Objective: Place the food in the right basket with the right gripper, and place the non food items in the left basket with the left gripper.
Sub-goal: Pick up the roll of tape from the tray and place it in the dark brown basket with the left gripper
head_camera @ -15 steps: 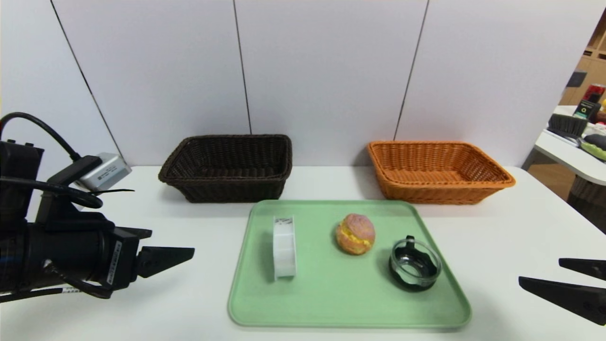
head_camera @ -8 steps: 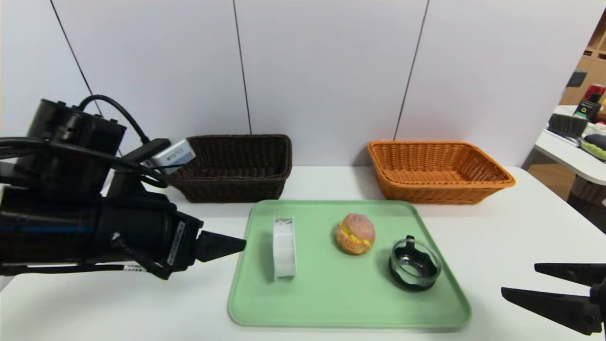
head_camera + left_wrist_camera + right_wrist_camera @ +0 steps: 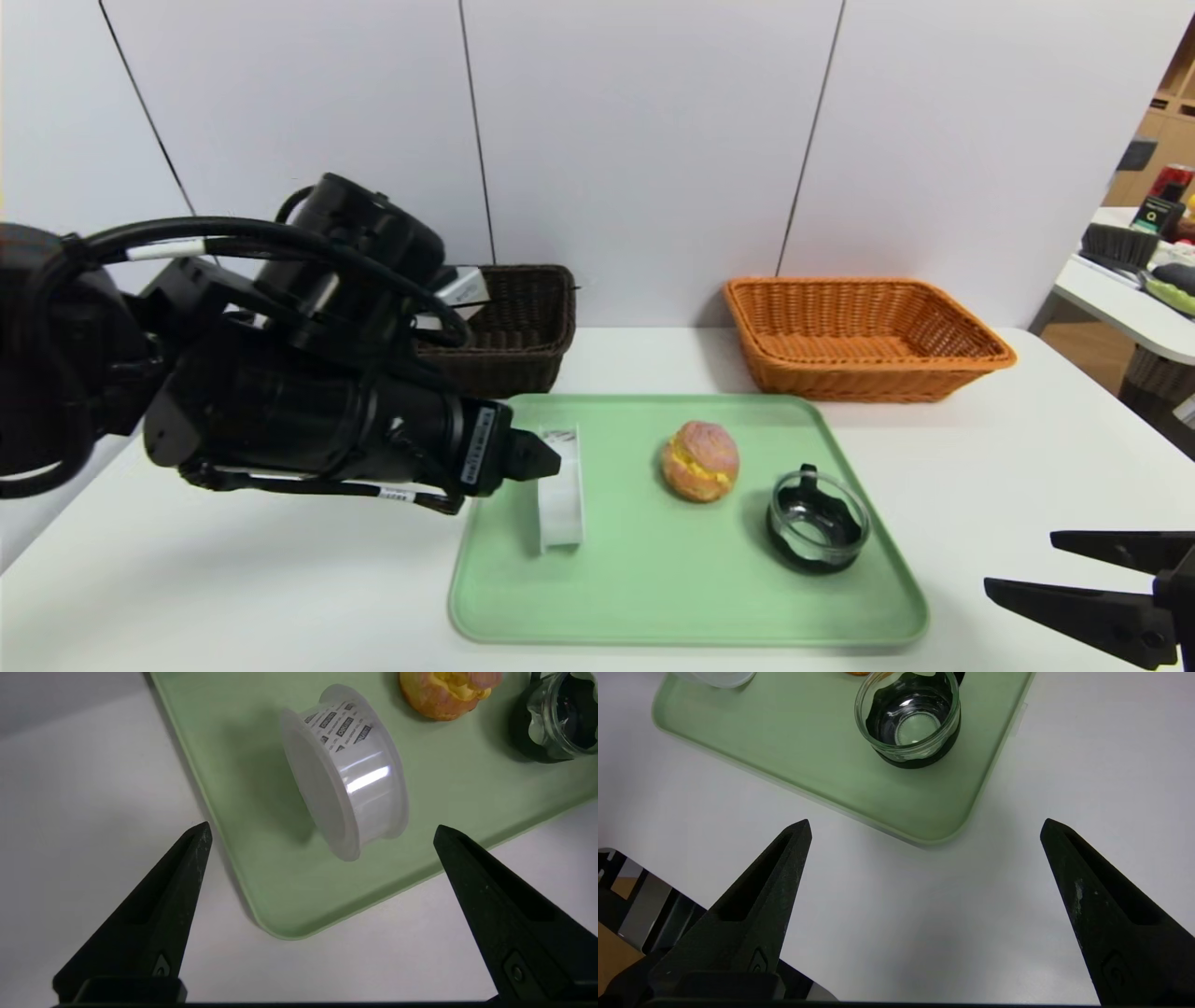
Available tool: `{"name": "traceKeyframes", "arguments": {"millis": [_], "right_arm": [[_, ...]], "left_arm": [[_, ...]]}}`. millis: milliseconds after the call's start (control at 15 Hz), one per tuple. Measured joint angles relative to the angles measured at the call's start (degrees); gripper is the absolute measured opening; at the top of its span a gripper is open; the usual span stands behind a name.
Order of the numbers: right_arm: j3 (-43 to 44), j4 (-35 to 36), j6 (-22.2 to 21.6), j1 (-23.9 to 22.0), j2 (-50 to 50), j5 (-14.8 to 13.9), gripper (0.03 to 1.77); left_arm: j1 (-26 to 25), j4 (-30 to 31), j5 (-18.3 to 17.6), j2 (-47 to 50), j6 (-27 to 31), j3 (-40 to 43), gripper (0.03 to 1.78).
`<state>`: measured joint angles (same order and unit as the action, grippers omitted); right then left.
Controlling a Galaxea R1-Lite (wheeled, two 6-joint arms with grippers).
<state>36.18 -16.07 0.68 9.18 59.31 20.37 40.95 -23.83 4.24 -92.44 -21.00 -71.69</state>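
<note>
A white roll stands on edge at the left of the green tray. My left gripper hovers just left of it, open, and holds nothing. In the left wrist view the roll lies just beyond the gripper, whose fingers stand wide apart over the tray's corner. The bun sits mid-tray and the black-rimmed glass dish to its right. My right gripper rests open near the table's front right, short of the dish. The dark left basket is partly hidden by my left arm. The orange right basket stands at the back right.
Both baskets sit against the white back wall. A second table with clutter stands off to the far right. The table's front edge shows close to my right gripper in the right wrist view.
My left arm has swung right from the table's left side to the roll, now covering much of the dark basket. My right gripper has edged slightly left.
</note>
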Motion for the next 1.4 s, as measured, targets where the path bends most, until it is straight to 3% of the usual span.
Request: {"name": "traceKeyframes", "arguments": {"millis": [333, 533, 733, 1400], "right_arm": [[0.11, 0.11, -0.13, -0.17, 0.41, -0.01, 1.7], [0.33, 0.17, -0.11, -0.41, 0.37, -0.04, 1.7], [0.28, 0.15, -0.11, -0.48, 0.37, -0.06, 1.7], [-0.05, 0.09, -0.09, -0.61, 0.12, -0.06, 1.7]], "left_arm": [[6.21, -8.06, 7.28, -8.25, -10.58, -12.13, 1.69], [7.47, -8.94, 9.97, -11.52, -11.46, -15.07, 1.69], [7.58, -9.11, 16.98, -15.3, -13.34, -16.18, 1.69], [7.45, -8.94, 17.44, -21.5, -17.8, -16.23, 1.69]]}}
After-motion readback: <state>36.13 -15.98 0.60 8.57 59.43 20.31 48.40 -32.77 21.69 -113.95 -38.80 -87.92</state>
